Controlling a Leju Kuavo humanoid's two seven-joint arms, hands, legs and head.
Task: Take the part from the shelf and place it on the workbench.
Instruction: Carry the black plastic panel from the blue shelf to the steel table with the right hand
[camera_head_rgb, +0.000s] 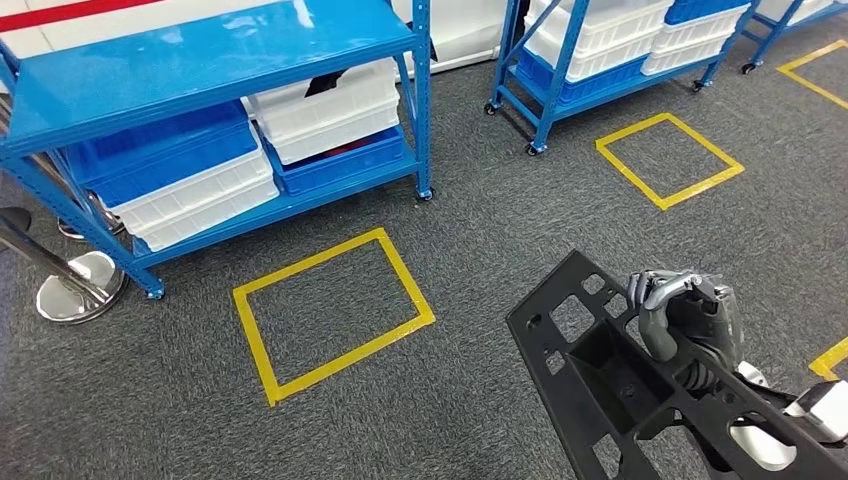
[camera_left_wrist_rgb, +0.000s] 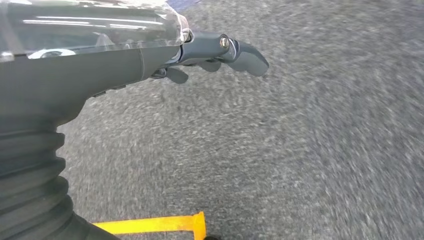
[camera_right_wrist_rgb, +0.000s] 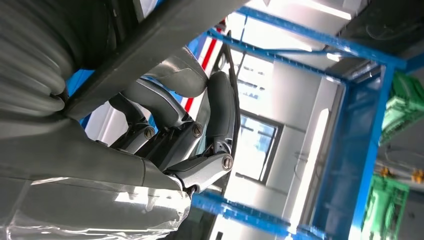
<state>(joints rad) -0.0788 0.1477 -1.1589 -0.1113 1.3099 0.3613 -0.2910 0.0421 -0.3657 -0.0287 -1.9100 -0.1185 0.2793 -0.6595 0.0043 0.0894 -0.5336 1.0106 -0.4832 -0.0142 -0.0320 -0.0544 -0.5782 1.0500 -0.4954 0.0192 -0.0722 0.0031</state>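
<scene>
The right hand (camera_head_rgb: 678, 312) grips the black part (camera_head_rgb: 620, 380), carried above the carpet away from the shelf (camera_head_rgb: 200, 60), the left hand (camera_left_wrist_rgb: 220, 52) holds nothing, fingers loosely apart; keep it level.
</scene>
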